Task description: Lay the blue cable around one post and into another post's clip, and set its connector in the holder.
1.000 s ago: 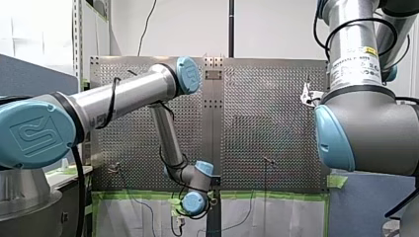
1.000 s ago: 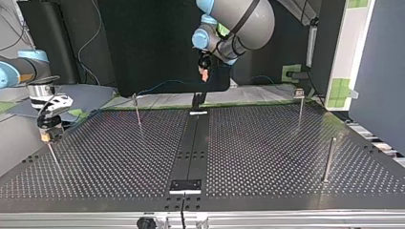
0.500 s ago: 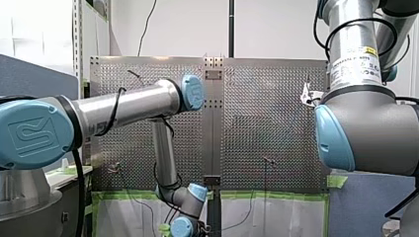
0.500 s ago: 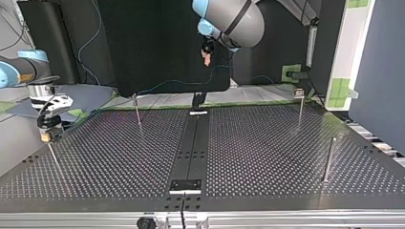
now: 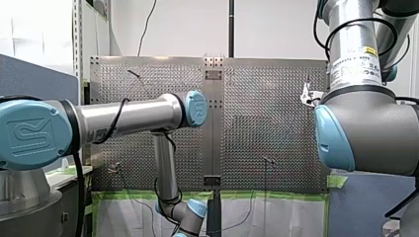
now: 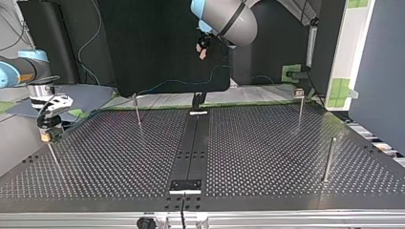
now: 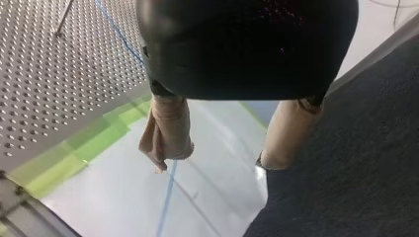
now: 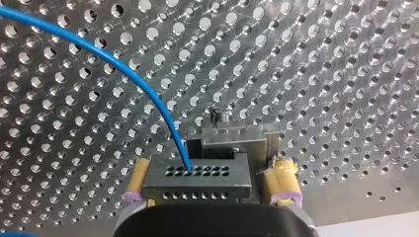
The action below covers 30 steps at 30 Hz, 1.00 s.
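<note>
Perforated metal table (image 6: 267, 143) fills the top view, with thin posts (image 6: 328, 160) standing on it. At its nine o'clock edge my right gripper (image 8: 207, 170) hangs low over the holes, yellow pads (image 8: 280, 180) closed on the black connector (image 8: 195, 185). The connector's long axis runs from pad to pad, and its face of holes is turned back toward my wrist. A metal block (image 8: 227, 136) sits just behind it. From one hole the blue cable (image 8: 133, 81) leaves and curves away ahead of the gripper over the table. At twelve o'clock, beyond the far edge and well above the table, my left gripper (image 7: 220, 159) holds its beige pads (image 7: 168, 128) wide apart. The cable runs over a pale sheet (image 7: 217, 148) just under one pad's tip; I cannot tell whether it touches.
</note>
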{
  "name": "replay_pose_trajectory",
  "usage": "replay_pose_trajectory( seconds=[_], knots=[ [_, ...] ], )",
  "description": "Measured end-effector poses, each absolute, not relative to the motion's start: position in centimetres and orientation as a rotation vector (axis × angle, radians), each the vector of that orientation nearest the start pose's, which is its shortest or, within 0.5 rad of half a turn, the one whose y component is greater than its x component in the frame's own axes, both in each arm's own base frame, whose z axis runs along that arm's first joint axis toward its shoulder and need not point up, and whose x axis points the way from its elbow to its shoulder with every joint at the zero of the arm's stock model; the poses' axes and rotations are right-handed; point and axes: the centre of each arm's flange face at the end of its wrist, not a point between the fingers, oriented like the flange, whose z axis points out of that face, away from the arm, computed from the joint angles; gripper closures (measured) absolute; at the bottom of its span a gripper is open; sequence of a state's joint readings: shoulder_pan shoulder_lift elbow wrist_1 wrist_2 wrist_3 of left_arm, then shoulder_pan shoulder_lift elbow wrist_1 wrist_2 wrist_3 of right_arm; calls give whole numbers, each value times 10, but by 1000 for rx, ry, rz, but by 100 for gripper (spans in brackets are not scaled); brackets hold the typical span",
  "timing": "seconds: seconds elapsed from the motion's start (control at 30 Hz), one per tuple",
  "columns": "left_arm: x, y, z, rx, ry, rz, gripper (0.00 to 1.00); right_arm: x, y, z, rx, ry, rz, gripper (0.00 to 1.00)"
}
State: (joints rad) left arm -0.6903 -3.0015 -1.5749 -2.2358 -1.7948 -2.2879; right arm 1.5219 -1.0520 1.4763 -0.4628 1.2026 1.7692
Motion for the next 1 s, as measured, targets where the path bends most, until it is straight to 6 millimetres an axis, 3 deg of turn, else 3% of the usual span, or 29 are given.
replay_pose_trajectory(
  seconds=[0.47, 1.0],
  knots=[
    [305, -393, -354, -279, 2209, -681, 1, 136, -672, 274, 1344, -1174, 1593, 0],
    [342, -402, -354, -468, 2119, -789, 1, 136, -672, 274, 1344, -1174, 1593, 0]
  ],
)
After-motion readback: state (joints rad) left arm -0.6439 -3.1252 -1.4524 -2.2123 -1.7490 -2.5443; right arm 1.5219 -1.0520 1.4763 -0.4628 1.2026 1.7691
